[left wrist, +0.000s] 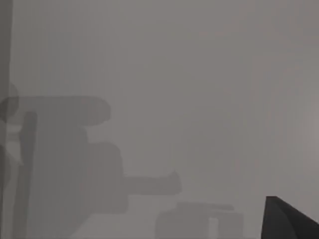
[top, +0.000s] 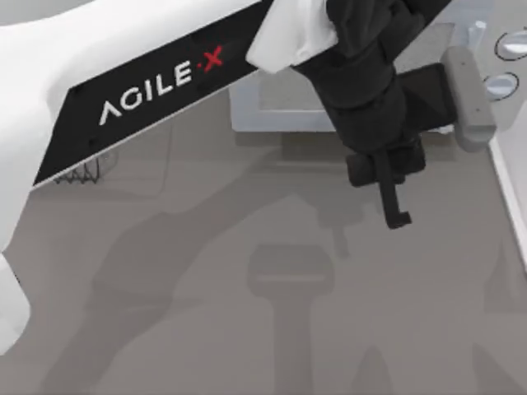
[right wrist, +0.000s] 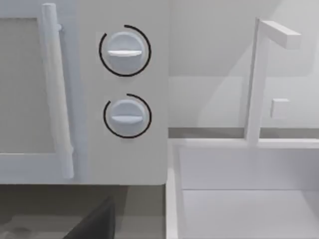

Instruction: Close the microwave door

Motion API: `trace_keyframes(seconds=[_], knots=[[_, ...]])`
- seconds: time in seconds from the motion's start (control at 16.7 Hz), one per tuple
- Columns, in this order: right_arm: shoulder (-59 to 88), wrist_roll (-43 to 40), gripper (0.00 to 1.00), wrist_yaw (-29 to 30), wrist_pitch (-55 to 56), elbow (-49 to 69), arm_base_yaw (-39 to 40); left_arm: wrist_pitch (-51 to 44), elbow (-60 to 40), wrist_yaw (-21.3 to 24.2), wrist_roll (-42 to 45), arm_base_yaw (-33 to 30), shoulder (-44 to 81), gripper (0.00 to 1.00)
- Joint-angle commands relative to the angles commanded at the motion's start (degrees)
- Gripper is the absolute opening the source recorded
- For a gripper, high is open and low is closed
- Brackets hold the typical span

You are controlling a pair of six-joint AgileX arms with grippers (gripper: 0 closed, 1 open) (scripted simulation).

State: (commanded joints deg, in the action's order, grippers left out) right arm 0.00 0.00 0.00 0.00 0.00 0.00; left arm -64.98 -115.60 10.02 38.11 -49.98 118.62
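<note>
The microwave (right wrist: 124,164) stands at the table's far right side, with two round knobs (right wrist: 124,50) on its side panel. In the right wrist view the microwave door (right wrist: 25,89) lies flush with that panel, and its pale bar handle (right wrist: 57,99) stands upright. From above, the handle (top: 469,99) sits just right of my left gripper (top: 394,210), which hangs in front of the door (top: 280,107) and points toward the table's front. I cannot tell whether it touches the door. My right arm is parked facing the microwave's front, with a dark part of its gripper (right wrist: 94,224) low in its wrist view.
A white sink (right wrist: 239,199) with a square faucet (right wrist: 256,79) adjoins the microwave's right side; its rim (top: 512,206) runs along the table's right edge. A dark wire rack (top: 82,173) peeks out under my left arm at the left. Bare grey tabletop (top: 247,329) spreads in front.
</note>
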Motion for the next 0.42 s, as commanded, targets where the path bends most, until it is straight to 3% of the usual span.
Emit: trace_keyframes(seconds=[0.24, 0.42], knots=[[0.0, 0.0, 1.00, 0.0, 0.0, 0.0, 0.0, -0.7, -1.0, 7.1, -2.0, 6.6, -1.2, 0.00], [0.0, 0.0, 1.00, 0.0, 0.0, 0.0, 0.0, -1.0, -2.2, 8.8, -3.1, 8.4, -1.4, 0.00]])
